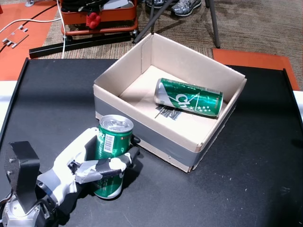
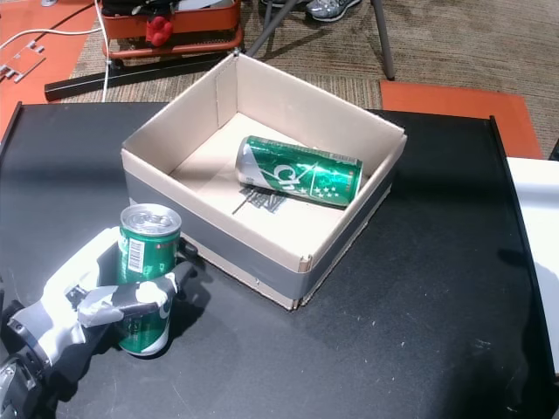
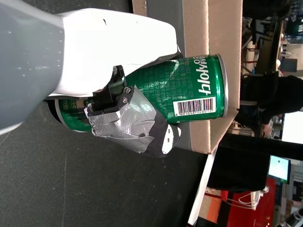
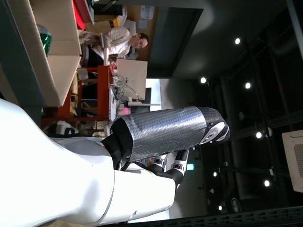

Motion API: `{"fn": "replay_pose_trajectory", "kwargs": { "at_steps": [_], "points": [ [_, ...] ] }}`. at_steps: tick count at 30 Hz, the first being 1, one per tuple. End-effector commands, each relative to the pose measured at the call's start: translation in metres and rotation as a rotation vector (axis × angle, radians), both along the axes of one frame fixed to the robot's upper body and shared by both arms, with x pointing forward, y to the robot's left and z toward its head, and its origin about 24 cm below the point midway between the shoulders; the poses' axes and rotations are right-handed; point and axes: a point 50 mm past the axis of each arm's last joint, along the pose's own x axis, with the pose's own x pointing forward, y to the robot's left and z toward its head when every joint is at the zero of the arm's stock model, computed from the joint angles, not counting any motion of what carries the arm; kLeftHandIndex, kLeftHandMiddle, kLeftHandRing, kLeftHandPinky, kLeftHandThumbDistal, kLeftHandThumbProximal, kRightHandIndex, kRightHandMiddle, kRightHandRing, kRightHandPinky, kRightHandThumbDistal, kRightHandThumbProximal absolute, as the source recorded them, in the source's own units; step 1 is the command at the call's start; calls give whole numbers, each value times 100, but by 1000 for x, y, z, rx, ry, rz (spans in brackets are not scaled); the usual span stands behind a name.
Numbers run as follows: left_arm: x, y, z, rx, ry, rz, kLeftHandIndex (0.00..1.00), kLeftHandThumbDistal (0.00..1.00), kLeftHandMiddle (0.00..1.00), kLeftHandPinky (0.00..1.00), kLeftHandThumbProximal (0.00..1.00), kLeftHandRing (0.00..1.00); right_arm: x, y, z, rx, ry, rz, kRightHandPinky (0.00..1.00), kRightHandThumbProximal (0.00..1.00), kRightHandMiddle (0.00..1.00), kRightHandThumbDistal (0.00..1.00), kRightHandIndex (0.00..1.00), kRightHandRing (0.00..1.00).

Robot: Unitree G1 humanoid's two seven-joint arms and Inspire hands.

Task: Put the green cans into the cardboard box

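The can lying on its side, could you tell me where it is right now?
In both head views it lies inside the cardboard box, toward the far right corner, away from the upright can in the left hand.

Both head views look steeply down from the near side, sharing the cardboard box (image 1: pixel 142 130) (image 2: pixel 218 240) and black table (image 1: pixel 255 156) (image 2: pixel 419 297); left wrist view, turned sideways, close on the left hand (image 3: pixel 128 120); right wrist view, sideways, close on the right hand (image 4: pixel 161 135), faces room and ceiling.
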Motion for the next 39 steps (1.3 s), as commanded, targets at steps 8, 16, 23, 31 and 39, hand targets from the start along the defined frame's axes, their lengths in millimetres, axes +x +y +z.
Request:
{"fn": "replay_pose_trajectory", "kwargs": {
  "at_steps": [8,16,23,31,39],
  "points": [
    [-5,-14,32,263,-459,-50,8,6,28,24,0,44,1,1,1,-14,-7,-1,64,84,55,71,58,57],
    [-8,-20,41,549,-778,-109,28,14,46,39,0,57,3,2,1,-4,-4,0,64,82,54,71,56,56],
    [-9,-20,39,690,-984,-128,28,22,50,29,0,59,3,3,0,1,-8,7,65,82,54,67,57,57],
    [-7,-19,39,743,-1103,-153,26,31,51,21,0,58,4,3,-2,14,-1,13,65,81,54,69,57,57],
    [-2,-17,50,727,-1166,-146,22,18,46,20,0,57,7,5,-2,5,-6,18,66,82,54,67,57,57]
  ]
}}
